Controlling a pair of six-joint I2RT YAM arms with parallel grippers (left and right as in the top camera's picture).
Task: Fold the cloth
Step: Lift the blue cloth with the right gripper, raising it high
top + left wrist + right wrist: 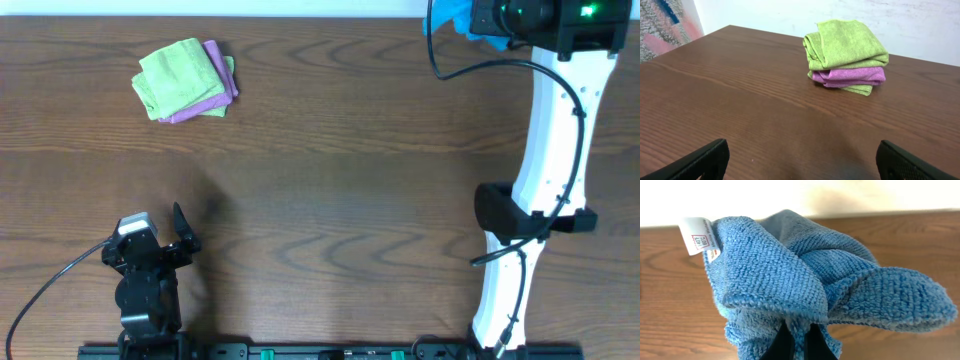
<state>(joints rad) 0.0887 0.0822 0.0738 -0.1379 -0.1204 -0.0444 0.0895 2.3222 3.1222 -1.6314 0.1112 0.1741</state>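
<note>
Because folding needs room, the right gripper [796, 339] pinches the bunched cloth [805, 280] at the far right corner of the worktop [340, 170], likely to bring it inward. The left gripper [800, 167] rests spread, front left.

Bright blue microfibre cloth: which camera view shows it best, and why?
Right wrist view: the bright blue microfibre cloth fills the frame, white tag visible. Overhead shows only a corner at the top edge; left wrist shows none.

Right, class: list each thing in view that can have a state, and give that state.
blue cloth: bunched, not folded
right gripper: shut on the blue cloth
left gripper: open, empty
lime-green cloth: folded, topmost
pink-purple cloth: folded, under the lime-green cloth
</note>
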